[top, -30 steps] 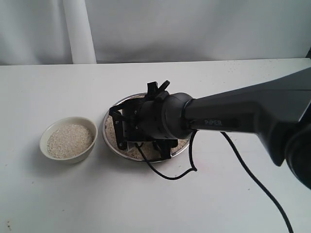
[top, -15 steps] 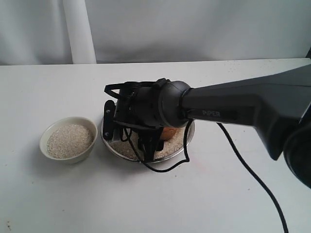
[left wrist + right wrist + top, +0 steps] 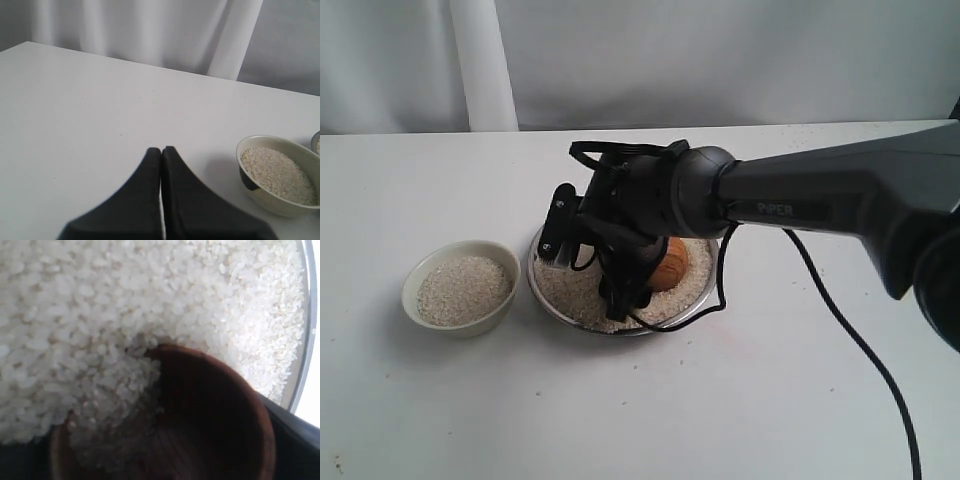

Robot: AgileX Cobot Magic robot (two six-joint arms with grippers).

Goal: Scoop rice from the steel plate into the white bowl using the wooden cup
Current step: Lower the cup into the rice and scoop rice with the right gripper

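I get soft, even light over the white table (image 3: 440,420); the white bowl (image 3: 480,318) throws only a faint shadow. Close up, the rice (image 3: 100,300) glares pale, the wooden cup (image 3: 210,410) sits dark, and the left gripper (image 3: 161,152) is blurred.

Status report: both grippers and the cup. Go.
Left gripper shut, clear of the white bowl. Right gripper gripping wooden cup, tipped mouth-first into rice on steel plate, part filled. Nothing between plate and bowl.
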